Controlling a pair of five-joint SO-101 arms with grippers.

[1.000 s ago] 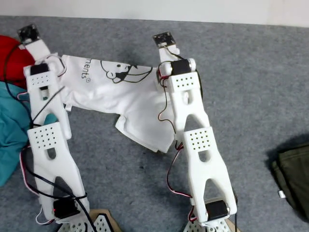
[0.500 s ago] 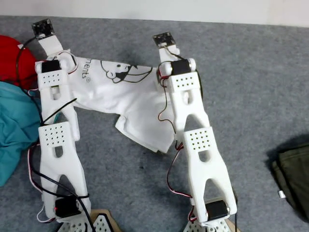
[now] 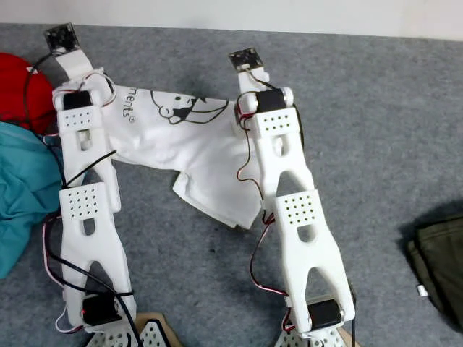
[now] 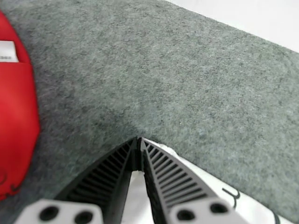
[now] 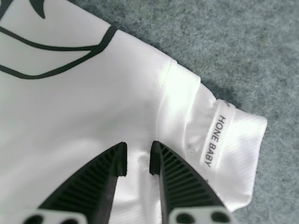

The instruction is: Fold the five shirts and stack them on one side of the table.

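A white shirt (image 3: 181,144) with black print lies rumpled on the grey felt table (image 3: 376,130), spread between both arms. My left gripper (image 3: 90,81) sits at the shirt's far left corner. In the left wrist view the left gripper (image 4: 138,142) has its tips together, shut at the edge of the white shirt (image 4: 136,186). My right gripper (image 3: 241,117) is at the shirt's far right corner. In the right wrist view the right gripper (image 5: 138,158) rests on the white shirt (image 5: 70,107) near its label hem, jaws part open.
A red shirt (image 3: 18,83) and a teal shirt (image 3: 22,188) lie bunched at the left edge, close beside the left arm. A dark green folded shirt (image 3: 438,267) lies at the right edge. Bare felt stretches between the right arm and the green shirt.
The left arm has swung right and toward the far edge. The right arm has stayed still.
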